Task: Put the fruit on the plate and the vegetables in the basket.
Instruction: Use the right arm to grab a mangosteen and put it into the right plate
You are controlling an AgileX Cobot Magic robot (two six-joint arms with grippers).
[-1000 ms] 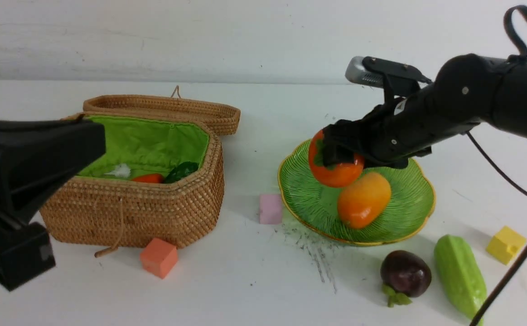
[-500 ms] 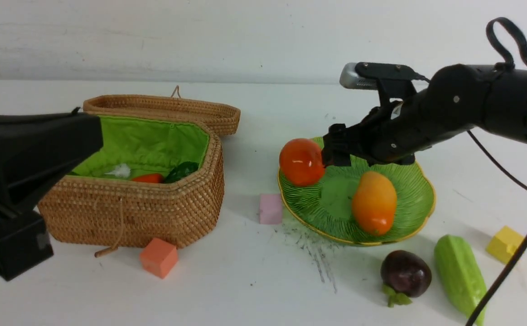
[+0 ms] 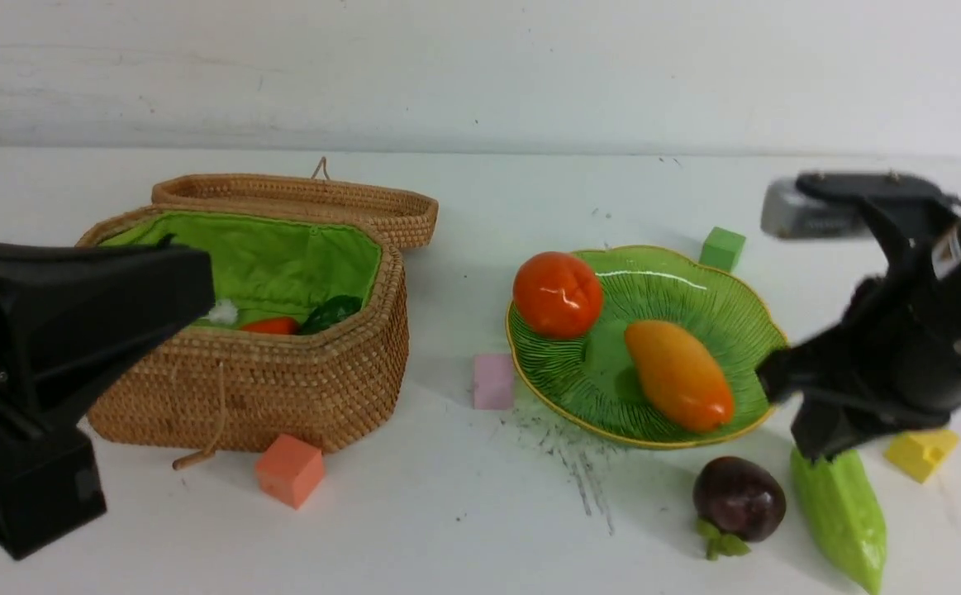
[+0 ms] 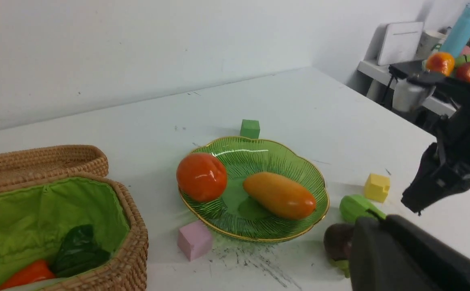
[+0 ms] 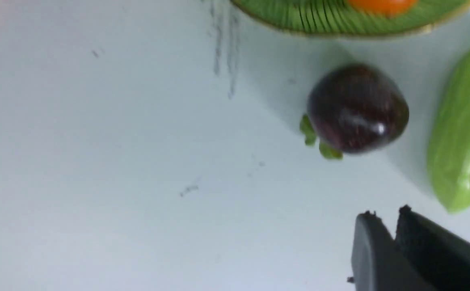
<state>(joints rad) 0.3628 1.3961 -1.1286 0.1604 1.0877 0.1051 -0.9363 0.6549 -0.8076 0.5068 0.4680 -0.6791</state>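
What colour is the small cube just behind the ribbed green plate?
Green. The small green cube shows clearest in the left wrist view.

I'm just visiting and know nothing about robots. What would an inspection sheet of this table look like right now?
Surface: white table, dark scuff marks in front of the plate.
Job's things: persimmon and mango on the plate; mangosteen and bitter gourd on the table; carrot, leafy bunch and radish in the open basket.
Clutter: pink cube, orange cube, green cube, yellow cube.
End effectors: right end effector near the bitter gourd, fingers slightly apart, empty; left end effector near the basket, state unclear.
Cables: nothing seen.
Surroundings: white wall; side shelf with a blue bottle.
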